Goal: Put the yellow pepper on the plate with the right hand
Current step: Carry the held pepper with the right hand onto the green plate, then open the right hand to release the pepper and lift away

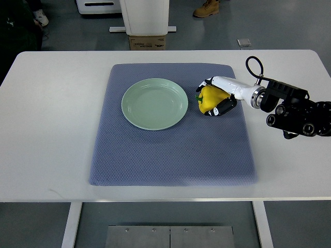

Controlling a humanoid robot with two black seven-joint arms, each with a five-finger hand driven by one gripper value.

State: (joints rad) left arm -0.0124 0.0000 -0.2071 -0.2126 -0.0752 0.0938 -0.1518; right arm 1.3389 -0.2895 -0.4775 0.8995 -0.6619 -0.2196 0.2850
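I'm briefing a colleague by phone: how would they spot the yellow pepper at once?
Find the blue-grey mat on the white table, then the pale green plate on it. Just right of the plate, the right hand wraps the yellow pepper, the only bright yellow thing there.

White table on grey floor.
Beyond the table: white cabinet base, cardboard box, tan boot.
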